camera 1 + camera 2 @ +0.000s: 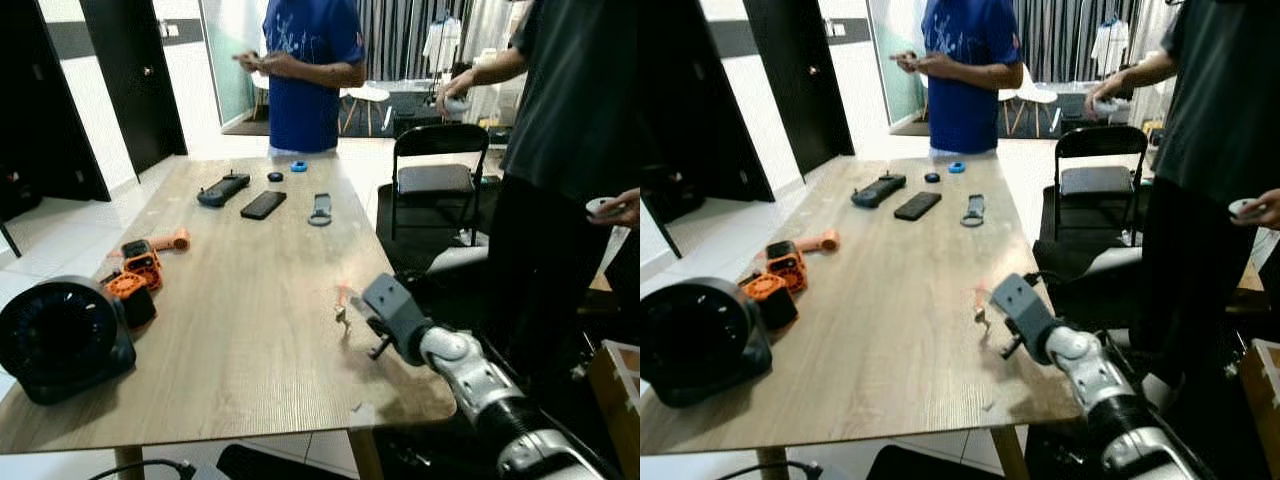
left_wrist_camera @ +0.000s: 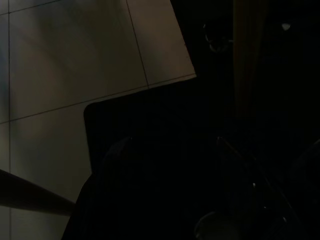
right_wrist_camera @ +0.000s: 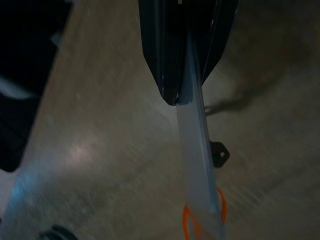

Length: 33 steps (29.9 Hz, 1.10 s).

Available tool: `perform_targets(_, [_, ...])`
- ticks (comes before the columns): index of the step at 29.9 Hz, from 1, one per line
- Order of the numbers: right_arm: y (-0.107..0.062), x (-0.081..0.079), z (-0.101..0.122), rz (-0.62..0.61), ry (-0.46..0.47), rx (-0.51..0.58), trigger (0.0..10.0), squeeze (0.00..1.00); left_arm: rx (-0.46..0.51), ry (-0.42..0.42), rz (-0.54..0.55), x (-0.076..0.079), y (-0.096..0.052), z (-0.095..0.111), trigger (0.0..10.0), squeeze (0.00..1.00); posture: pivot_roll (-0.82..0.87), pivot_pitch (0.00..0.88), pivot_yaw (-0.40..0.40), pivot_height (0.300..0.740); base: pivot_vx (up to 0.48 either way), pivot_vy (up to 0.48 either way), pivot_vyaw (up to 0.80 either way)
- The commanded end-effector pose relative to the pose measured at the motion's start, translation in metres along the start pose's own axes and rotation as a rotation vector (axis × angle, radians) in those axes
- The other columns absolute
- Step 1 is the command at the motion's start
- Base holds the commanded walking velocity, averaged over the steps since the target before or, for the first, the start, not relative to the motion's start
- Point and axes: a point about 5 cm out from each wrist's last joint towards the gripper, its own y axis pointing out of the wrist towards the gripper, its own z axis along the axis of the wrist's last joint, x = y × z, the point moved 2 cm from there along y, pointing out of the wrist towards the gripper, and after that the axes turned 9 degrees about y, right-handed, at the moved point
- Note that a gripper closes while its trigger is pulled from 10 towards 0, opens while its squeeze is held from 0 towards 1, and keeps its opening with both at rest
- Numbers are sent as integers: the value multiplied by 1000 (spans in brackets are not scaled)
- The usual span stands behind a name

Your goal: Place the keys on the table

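Over the table's [image 1: 250, 330] right part, the right gripper [image 1: 352, 311] pinches the keys [image 1: 342, 312], its fingers [image 3: 165, 60] closed on a pale strip [image 3: 197, 150] with an orange ring [image 3: 202, 220] at its far end. The keys dangle just above the wood, near the right edge. Farther off lie a phone [image 1: 263, 204], a controller [image 1: 223, 189] and orange tools [image 1: 140, 268]. Two people [image 1: 305, 70] stand nearby. The left wrist view is dark; I cannot tell that gripper's state.

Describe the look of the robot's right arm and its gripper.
The right arm is built of rounded silver segments joined by black ribbed collars. At the wrist sits a boxy grey housing. The right gripper has two long, glossy black fingers that taper toward the tips. A black cable can be made out by the housing.
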Motion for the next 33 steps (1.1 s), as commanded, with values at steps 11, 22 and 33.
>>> perform_targets(11, [15,-46,-5,254,-39,-80,10000,0,10,-34,18,2,-2,-1,10000,0,20,72,37,740,0,0,0])
perform_targets(22, [18,-66,-1,387,-85,-70,10000,0,16,-36,17,1,-1,0,10000,0,14,73,37,740,0,0,0])
perform_targets(33, [21,-70,1,397,-59,-56,10000,0,18,-38,16,2,-1,1,10000,0,14,73,35,740,0,0,0])
